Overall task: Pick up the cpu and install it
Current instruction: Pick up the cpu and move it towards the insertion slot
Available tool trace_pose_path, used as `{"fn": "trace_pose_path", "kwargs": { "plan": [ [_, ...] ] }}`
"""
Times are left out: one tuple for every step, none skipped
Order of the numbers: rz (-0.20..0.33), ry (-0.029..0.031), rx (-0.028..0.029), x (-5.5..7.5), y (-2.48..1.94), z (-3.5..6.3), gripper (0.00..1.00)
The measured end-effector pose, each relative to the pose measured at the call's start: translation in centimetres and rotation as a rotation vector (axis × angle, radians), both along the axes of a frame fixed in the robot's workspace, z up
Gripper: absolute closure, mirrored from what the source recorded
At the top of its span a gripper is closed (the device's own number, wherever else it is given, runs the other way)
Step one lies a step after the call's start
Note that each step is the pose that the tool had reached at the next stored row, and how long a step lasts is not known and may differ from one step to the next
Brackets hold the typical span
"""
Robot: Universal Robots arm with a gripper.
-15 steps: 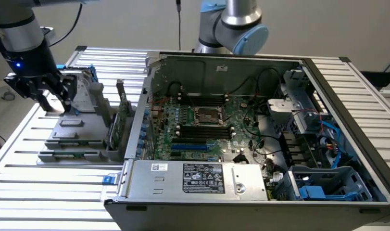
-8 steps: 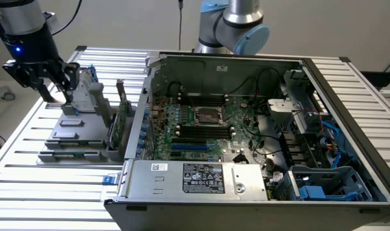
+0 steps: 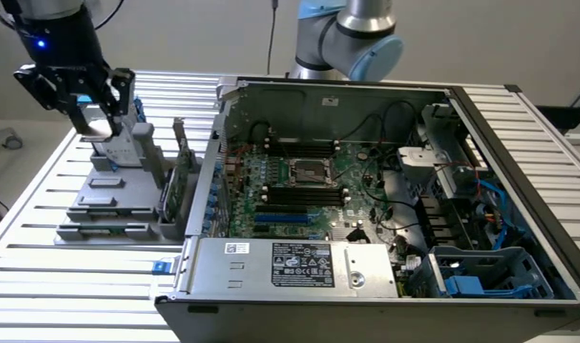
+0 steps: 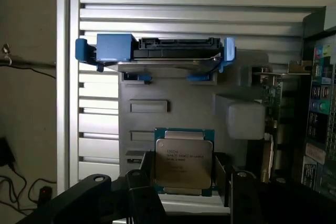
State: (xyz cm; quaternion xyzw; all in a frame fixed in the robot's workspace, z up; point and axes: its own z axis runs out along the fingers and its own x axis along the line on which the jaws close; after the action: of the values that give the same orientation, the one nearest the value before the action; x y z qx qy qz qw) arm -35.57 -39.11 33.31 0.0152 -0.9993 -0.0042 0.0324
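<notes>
This is a robotics lab or test workshop set up for computer assembly: an open desktop computer case lies on its side on a table of ribbed aluminium slats, with its green motherboard, loose cables and a blue drive cage exposed. Just beside the case, a grey parts holder keeps components ready, among them 1 hard drive in a blue bracket. An industrial robot arm with pale blue joint caps stands behind the case, against a plain pale wall.
</notes>
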Motion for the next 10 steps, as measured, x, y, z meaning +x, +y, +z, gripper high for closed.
{"fn": "trace_pose_path", "kwargs": {
  "plan": [
    [0.000, 0.0012, 0.0000, 0.4, -0.01, 0.45, 0.46],
    [0.000, 0.0024, 0.0001, 0.9, -0.02, 0.91, 0.46],
    [0.000, 0.0036, 0.0005, 1.3, -0.02, 1.36, 0.46],
    [0.000, 0.0049, 0.0009, 1.8, -0.04, 1.82, 0.46],
    [0.000, 0.0062, 0.0012, 2.3, -0.05, 2.27, 0.46],
    [0.000, 0.0076, 0.0014, 2.7, -0.05, 2.72, 0.46],
    [0.000, 0.0093, 0.0016, 3.2, -0.06, 3.17, 0.46],
    [0.000, 0.0108, 0.0019, 3.6, -0.07, 3.62, 0.46],
    [0.000, 0.0126, 0.0020, 4.1, -0.08, 4.03, 0.46],
    [0.000, 0.0146, 0.0021, 4.5, -0.09, 4.45, 0.46]
  ]
}}
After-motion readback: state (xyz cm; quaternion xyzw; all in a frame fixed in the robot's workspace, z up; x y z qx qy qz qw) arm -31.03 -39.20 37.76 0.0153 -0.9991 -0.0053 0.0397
